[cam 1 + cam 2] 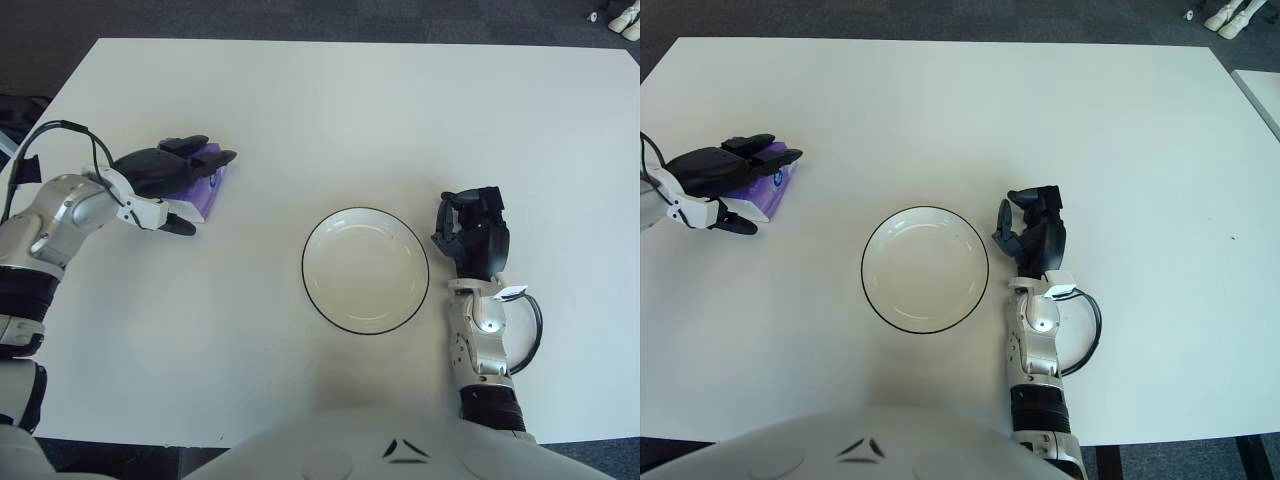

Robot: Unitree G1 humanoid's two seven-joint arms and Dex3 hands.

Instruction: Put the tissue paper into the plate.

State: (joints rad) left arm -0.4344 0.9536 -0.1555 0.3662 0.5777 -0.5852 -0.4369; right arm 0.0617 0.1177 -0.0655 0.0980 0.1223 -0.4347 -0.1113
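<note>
No lettering, brand, number or sign can be read anywhere in either eye view. The purple tissue pack [203, 183], lying on the white table [400, 110] under the left hand [160, 175], carries a small round pale emblem on its end face, too small to make out. The plate [365, 270] shows only a plain dark rim line, and a small white tag [511, 292] at the wrist of the right hand [472, 235] bears no legible print.
</note>
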